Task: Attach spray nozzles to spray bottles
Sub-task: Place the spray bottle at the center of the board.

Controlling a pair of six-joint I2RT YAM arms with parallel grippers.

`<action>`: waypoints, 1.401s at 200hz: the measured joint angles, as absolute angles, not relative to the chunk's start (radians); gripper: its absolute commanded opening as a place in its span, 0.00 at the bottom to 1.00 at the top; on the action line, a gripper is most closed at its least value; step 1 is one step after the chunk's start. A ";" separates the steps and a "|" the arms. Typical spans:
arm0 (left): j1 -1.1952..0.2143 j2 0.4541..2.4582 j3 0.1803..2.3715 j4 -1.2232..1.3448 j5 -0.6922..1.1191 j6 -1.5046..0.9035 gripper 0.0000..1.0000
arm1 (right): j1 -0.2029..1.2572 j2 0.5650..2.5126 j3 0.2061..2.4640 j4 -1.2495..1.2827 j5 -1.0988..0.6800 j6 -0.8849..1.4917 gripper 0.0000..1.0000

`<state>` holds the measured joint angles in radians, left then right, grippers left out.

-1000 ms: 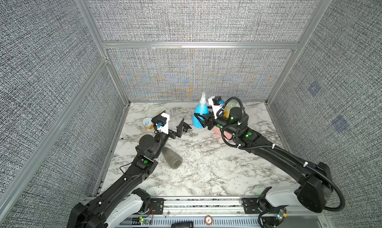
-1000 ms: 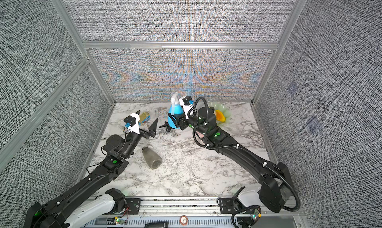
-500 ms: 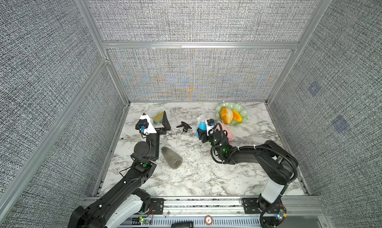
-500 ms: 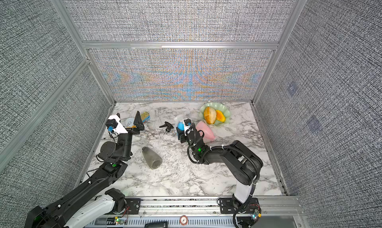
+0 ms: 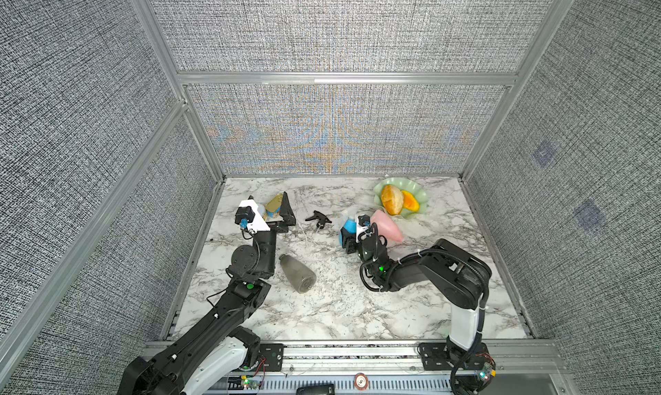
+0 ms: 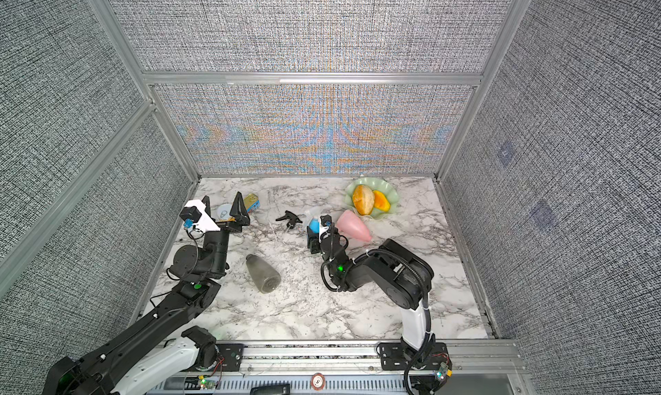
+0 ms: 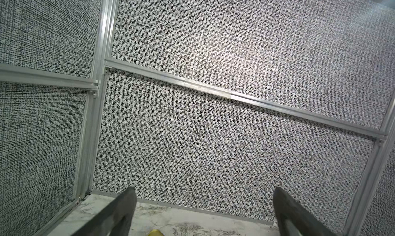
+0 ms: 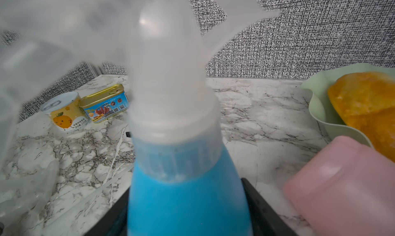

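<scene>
The blue spray bottle [image 5: 348, 227] [image 6: 314, 225] [image 8: 188, 202] stands upright mid-table with a translucent white spray nozzle [image 8: 171, 74] [image 6: 313, 213] seated on its neck. My right gripper [image 5: 352, 232] [image 8: 187, 188] is partly open around the bottle's body, a finger on each side. The pink bottle [image 5: 386, 227] [image 6: 352, 227] [image 8: 342, 181] lies just right of it. A black nozzle [image 5: 317, 219] [image 6: 289, 218] lies to the left. Nearer the front lies the smoky grey bottle [image 5: 297, 273] [image 6: 263, 273]. My left gripper [image 5: 268, 201] [image 6: 222, 200] [image 7: 204, 190] hangs wide open and empty at the back left.
Two tin cans [image 8: 64, 111] [image 8: 104, 104] [image 6: 252, 201] sit at the back left under my left gripper. A green scalloped bowl [image 5: 420, 196] [image 6: 392, 193] [image 8: 316, 100] with orange pieces stands at the back right. Fabric walls enclose the marble table [image 5: 357, 303] on three sides.
My right gripper has lowered the blue bottle from up near the back wall to the table beside the pink bottle. My left gripper has swung away from the black nozzle to the back left.
</scene>
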<state>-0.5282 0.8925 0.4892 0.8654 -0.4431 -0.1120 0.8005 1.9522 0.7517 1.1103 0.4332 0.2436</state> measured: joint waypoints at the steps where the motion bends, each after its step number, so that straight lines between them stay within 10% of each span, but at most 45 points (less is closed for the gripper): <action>1: -0.528 0.892 0.489 0.865 -0.443 -0.112 0.99 | 0.801 1.955 0.753 1.110 0.434 0.245 0.69; 280: -0.492 1.024 0.656 0.668 -0.426 -0.121 0.97 | 0.912 1.788 0.587 1.132 0.530 0.208 0.94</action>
<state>-0.4915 1.0241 0.6556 0.6682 -0.4255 -0.1211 0.9115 1.7882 0.5865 1.1324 0.5301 0.2077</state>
